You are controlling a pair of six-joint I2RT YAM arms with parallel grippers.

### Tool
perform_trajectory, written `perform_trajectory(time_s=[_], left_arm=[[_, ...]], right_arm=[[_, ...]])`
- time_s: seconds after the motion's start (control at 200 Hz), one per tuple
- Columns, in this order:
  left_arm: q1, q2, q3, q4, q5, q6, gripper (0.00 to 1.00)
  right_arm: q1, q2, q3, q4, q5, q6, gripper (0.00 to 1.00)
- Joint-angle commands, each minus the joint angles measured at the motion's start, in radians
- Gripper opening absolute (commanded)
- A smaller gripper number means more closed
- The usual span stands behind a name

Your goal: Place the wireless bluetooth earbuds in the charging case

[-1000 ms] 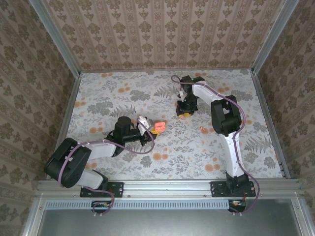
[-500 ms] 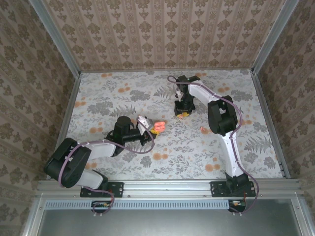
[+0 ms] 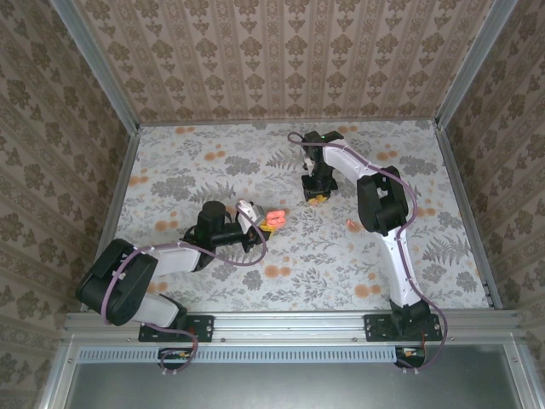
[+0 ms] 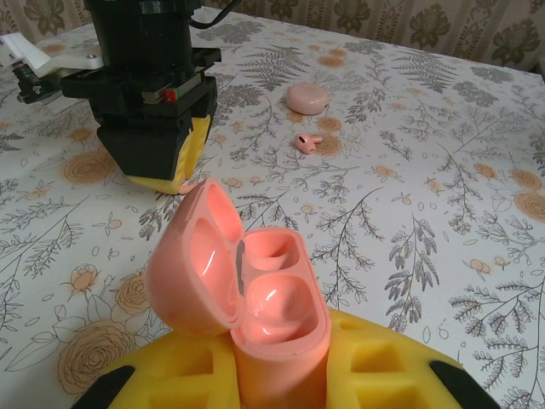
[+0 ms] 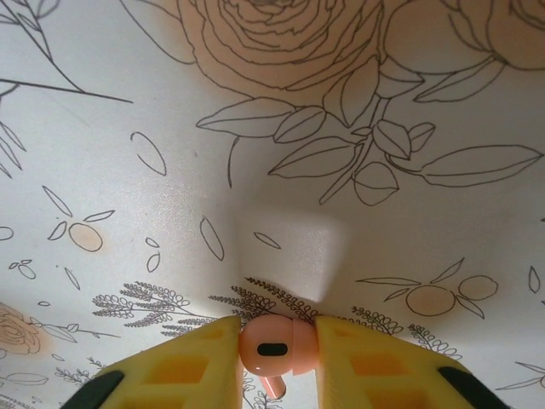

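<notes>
Flower-printed surface (image 3: 213,170) with two arms: the left pincer (image 3: 269,223), left of centre, is clamped on the base of the charging case (image 4: 255,298), whose hinged lid stands open, showing two hollow wells. The right pincer (image 3: 317,198), farther back and right of the case, points down at the surface, its yellow fingers (image 5: 187,366) pressed against the first earbud (image 5: 277,345) between them. The second earbud (image 4: 306,142) lies loose on the surface, to the right and well apart from the case.

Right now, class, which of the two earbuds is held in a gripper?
The earbud clamped in the right gripper. The other earbud lies loose on the flowered table, with nothing touching it.
</notes>
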Motion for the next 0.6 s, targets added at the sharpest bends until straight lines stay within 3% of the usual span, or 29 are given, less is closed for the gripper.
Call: perform_trajectory(time_s=[0.0,0.345,0.595], left_arm=[[0.007,0.016,0.018,0.033,0.03,-0.015,0.12],[0.004,0.091,0.026,0.114,0.007,-0.05,0.12],[-0.019,0.203,0.05,0.278,0.002,-0.093,0.12]], right_arm=[[0.014,0.03,-0.012,-0.011,0.011,0.025,0.21],[0.01,-0.19,-0.235,0.207,-0.019,0.077,0.2],[-0.01,-0.501,-0.632,0.612,-0.118,0.217,0.19]])
